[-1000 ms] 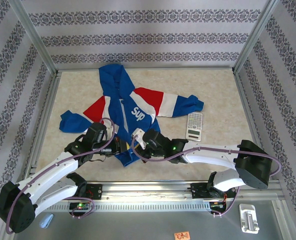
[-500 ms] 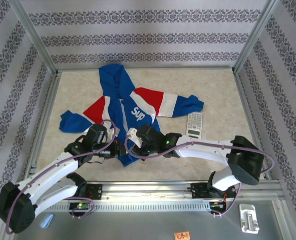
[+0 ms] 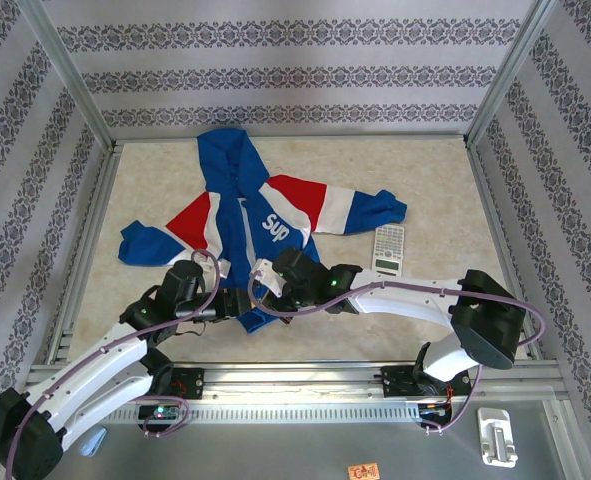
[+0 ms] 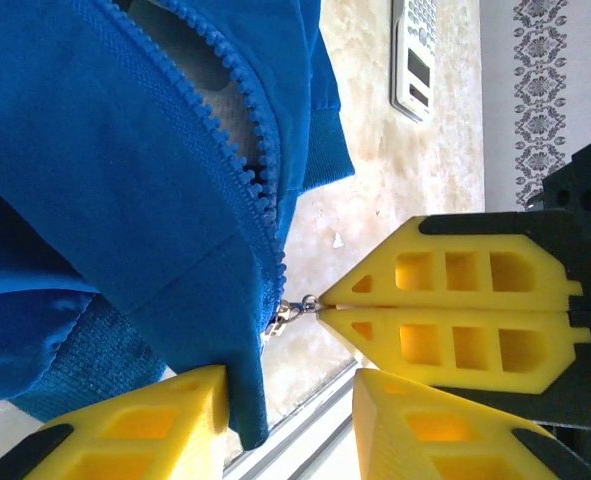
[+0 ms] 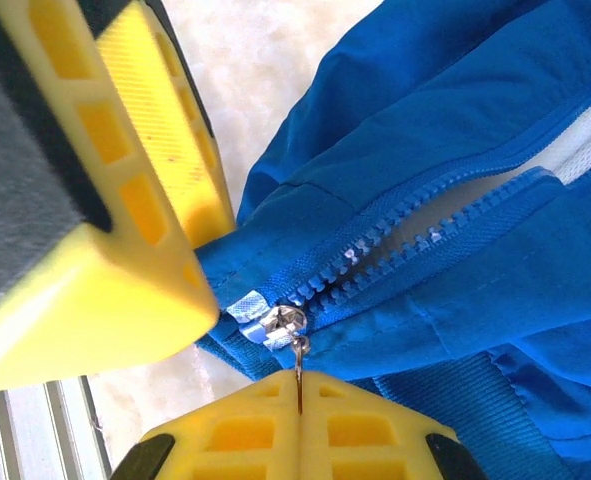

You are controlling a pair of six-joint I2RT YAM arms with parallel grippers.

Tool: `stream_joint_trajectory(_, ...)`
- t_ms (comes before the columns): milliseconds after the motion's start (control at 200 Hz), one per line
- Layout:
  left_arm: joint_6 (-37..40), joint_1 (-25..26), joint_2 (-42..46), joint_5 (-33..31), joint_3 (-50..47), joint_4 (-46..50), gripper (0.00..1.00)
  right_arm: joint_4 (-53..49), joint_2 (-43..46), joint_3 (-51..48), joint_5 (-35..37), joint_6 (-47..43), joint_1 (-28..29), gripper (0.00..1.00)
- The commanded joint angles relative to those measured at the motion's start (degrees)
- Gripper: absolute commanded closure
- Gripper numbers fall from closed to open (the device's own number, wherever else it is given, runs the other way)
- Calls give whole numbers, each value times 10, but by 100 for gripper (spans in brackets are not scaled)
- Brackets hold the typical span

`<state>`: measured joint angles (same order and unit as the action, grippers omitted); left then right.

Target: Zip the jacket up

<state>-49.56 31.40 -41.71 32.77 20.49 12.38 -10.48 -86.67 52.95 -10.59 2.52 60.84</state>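
Grey damask-banded walls (image 3: 295, 75) are closing in a beige marbled tabletop (image 3: 435, 190) on three sides; aluminium posts (image 3: 70, 75) are rising at the far corners, and a slotted metal rail (image 3: 305, 375) is running along the near edge, in front of the arm bases.

The jacket (image 3: 250, 225) is lying flat near the middle of the tabletop, its hood pointing toward the far wall, its sleeves spreading to either side and its hem pointing toward the arms; its red and white panels and its white "Sup" lettering are facing up. A white calculator (image 3: 388, 250) is resting on bare tabletop just to the right of the jacket, apart from the sleeve.

Both arms are reaching in to the hem. The right gripper (image 5: 298, 385) is pressing its yellow fingers fully together on the zipper pull (image 5: 298, 362), a thin metal tab hanging from the slider (image 5: 280, 322) at the bottom of the blue teeth; beyond the slider the two rows of teeth are standing apart, with pale lining showing between them. The left gripper (image 4: 290, 398) is holding its jaws parted and clamping nothing; the corner of the hem is hanging in the gap, lying against the inner side of one finger.
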Motion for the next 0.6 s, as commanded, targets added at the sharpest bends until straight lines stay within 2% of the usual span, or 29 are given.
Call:
stream_joint_trajectory(0, -16, -1, -7, -2, -15, -55, 63, 10, -15, 21, -17, -12, -5, 100)
stream_joint_trajectory(140, -21, -1, -14, -2, -26, -81, 64, 11, -26, 34, -18, -10, -5, 100)
stream_joint_trajectory(230, -18, -1, -14, -4, -30, -85, 70, 7, -30, 41, -15, -8, -8, 100)
stream_joint_trajectory(355, -16, -1, -19, -1, -33, -81, 81, 0, -34, 48, -5, -4, -11, 100)
stream_joint_trajectory(455, -15, -1, -18, -3, -36, -77, 100, -8, -38, 53, 3, 0, -14, 100)
stream_joint_trajectory(595, -7, -1, -18, -2, -34, -49, 100, -19, -37, 59, 20, 7, -13, 100)
